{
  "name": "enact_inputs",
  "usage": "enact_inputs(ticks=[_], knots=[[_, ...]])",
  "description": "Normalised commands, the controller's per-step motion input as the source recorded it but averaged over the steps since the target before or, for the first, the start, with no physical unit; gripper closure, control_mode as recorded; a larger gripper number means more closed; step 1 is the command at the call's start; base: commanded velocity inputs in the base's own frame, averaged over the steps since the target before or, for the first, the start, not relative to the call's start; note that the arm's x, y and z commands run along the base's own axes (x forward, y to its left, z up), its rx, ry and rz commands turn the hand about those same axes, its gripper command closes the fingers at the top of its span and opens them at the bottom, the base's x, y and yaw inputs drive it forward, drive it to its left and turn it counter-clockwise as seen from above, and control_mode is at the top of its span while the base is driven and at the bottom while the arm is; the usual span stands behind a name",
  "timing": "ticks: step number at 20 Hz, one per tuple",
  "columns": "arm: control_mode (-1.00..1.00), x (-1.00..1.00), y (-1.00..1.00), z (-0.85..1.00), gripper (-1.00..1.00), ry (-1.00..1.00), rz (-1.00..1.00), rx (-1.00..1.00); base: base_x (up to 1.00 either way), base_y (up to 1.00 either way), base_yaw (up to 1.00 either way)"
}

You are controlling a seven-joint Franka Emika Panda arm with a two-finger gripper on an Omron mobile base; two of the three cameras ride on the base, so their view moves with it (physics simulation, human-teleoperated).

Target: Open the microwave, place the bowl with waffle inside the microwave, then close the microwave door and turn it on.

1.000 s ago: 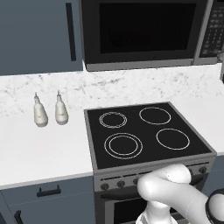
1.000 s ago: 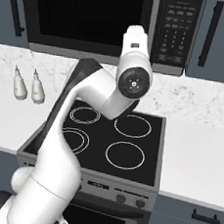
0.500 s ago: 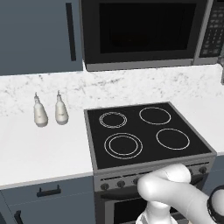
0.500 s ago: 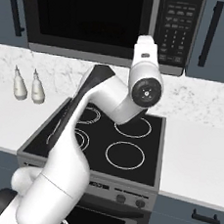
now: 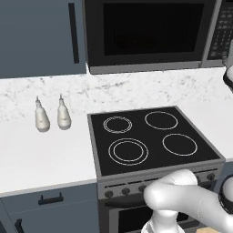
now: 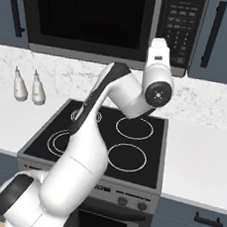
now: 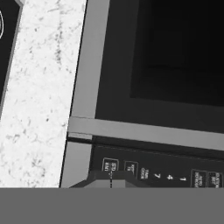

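Observation:
The microwave point(image 6: 111, 23) hangs above the stove, and the microwave door point(image 6: 89, 15) is closed flat against it. Its button panel point(image 6: 179, 23) runs down the right side. My gripper point(image 7: 110, 178) points at the microwave's lower right front, just below the seam between the door point(image 7: 175, 48) and the button panel point(image 7: 157, 170). Its two dark fingertips sit pressed together with nothing between them. In the right base view the white hand point(image 6: 158, 58) is raised in front of the panel's lower left corner. The bowl is out of view.
A black four-ring stovetop point(image 5: 150, 136) lies under the arm. Two white bottles point(image 5: 42, 119) point(image 5: 63, 116) stand on the marble counter point(image 5: 41, 154) to its left. Blue-grey cabinets point(image 5: 41, 36) point(image 6: 225, 38) flank the microwave.
The hand has swung right and slightly down, from in front of the door's right part to the seam by the button panel. The microwave door stays closed.

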Motion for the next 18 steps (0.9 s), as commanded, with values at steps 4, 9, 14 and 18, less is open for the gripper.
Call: enact_inputs(ticks=[4,9,14,18], knots=[[-1.00,0.61,-0.31,0.00,1.00,0.00,0.00,0.00,0.00,0.00,0.00],[-1.00,0.63,-0.18,-0.04,1.00,0.00,0.00,0.00,0.00,0.00,0.00],[-1.00,0.64,-0.16,-0.21,1.00,0.00,0.00,0.00,0.00,0.00,0.00],[-1.00,0.52,-0.14,-0.27,1.00,0.00,0.00,0.00,0.00,0.00,0.00]])
